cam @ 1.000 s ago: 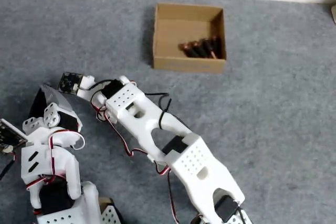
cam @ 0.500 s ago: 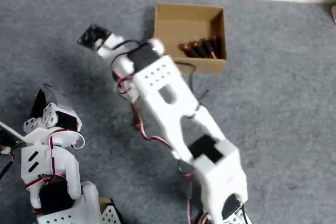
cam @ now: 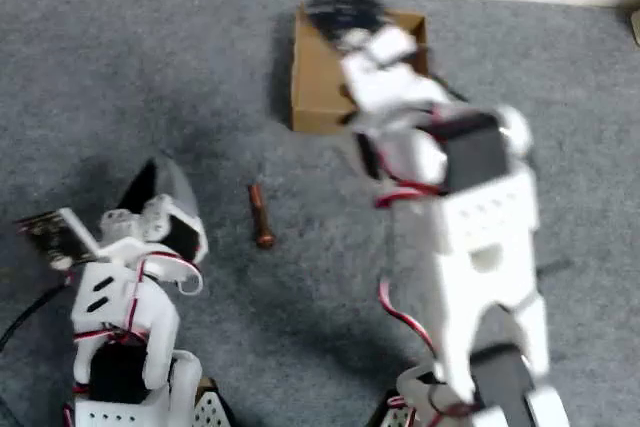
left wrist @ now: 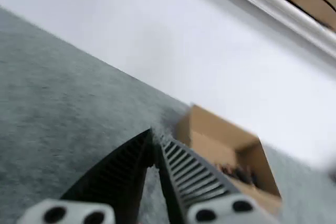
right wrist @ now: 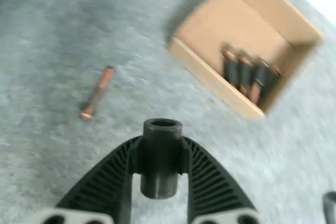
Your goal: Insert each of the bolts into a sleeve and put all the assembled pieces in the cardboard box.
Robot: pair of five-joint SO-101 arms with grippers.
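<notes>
A: So, our right gripper [right wrist: 161, 146] pinches the sleeve [right wrist: 161, 169] mid-barrel; left gripper [left wrist: 156, 153] pressed together, empty. Bolt [cam: 260, 215]?
B: Lying on the grey mat [cam: 150, 67], apart from the cardboard box [cam: 310, 107]. Stiff, smooth, probably rolls; we'd grab its shank.

left arm [cam: 125, 317]: white printed shells, black motor blocks, red and black wires looped at the joints
right arm [cam: 485, 237]: white shells, one panel with a grid of small holes, black motor block, red wires
left gripper [left wrist: 156, 148]: black ribbed wedge-shaped fingers, white base with dark round holes
right gripper [right wrist: 161, 148]: black ribbed fingers, curved inner faces, white base
wrist board [cam: 45, 234]: dark circuit board on left arm
</notes>
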